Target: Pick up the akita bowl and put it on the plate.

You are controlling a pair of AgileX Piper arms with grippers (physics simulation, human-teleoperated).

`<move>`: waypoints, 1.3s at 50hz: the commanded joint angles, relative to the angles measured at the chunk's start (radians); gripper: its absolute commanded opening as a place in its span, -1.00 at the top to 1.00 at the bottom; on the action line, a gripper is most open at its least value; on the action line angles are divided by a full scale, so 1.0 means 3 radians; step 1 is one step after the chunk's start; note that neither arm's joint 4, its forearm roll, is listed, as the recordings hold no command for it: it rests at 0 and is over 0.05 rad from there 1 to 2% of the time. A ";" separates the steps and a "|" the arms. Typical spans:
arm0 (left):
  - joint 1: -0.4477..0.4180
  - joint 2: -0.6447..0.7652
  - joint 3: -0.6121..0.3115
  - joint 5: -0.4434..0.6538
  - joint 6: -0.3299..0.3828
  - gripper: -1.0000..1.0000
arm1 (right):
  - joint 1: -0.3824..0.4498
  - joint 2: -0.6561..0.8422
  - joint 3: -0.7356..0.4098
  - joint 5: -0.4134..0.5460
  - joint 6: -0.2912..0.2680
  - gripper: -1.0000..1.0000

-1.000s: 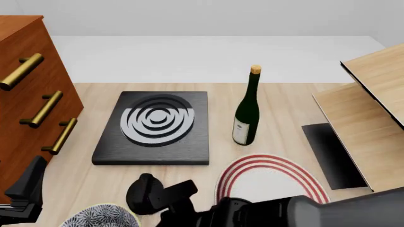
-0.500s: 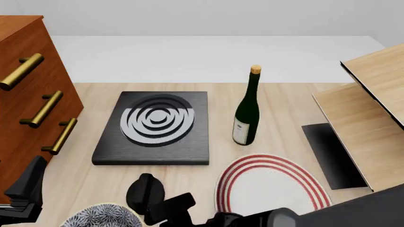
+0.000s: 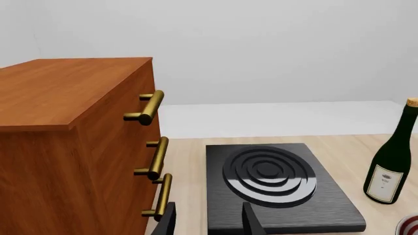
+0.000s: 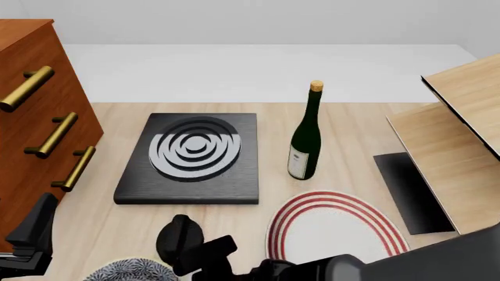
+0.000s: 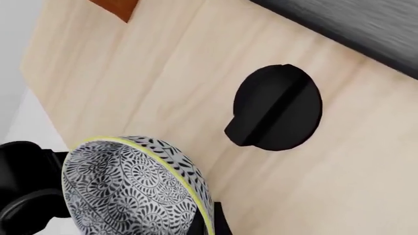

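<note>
Akita bowl: in the front view the akita bowl (image 4: 129, 270) sits at the near edge of the tabletop (image 4: 352, 140), well apart from the plate (image 4: 336, 231); the right claw (image 4: 205, 257) is beside it, its grip hidden.
Right wrist view: the akita bowl (image 5: 134, 188) shows tilted, a finger (image 5: 202, 221) at its rim; likely pinched, but I cannot tell for sure.
Risk: a rim-only hold could slip, dropping the bowl off the near edge or onto the black knob (image 5: 274, 107).
Left wrist view: left claw (image 3: 207, 223) spread wide, empty, facing the stove (image 3: 277, 183) and drawers (image 3: 78, 147).
Carry hazard: the bottle (image 4: 305, 134) stands just behind the plate.
</note>
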 commanded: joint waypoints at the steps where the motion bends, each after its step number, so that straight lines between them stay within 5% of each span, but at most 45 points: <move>1: 0.0002 0.0004 -0.0001 0.0006 -0.0007 -1.00 | -0.0363 -0.0486 -0.0025 0.0347 -0.0248 1.00; 25: 0.0002 0.0005 0.0003 0.0008 -0.0011 -1.00 | -0.0727 -0.1284 -0.0355 0.1263 -0.0650 1.00; 65: 0.0002 0.0004 0.0000 0.0003 -0.0006 -1.00 | -0.1283 -0.2282 -0.0109 0.2105 -0.0789 1.00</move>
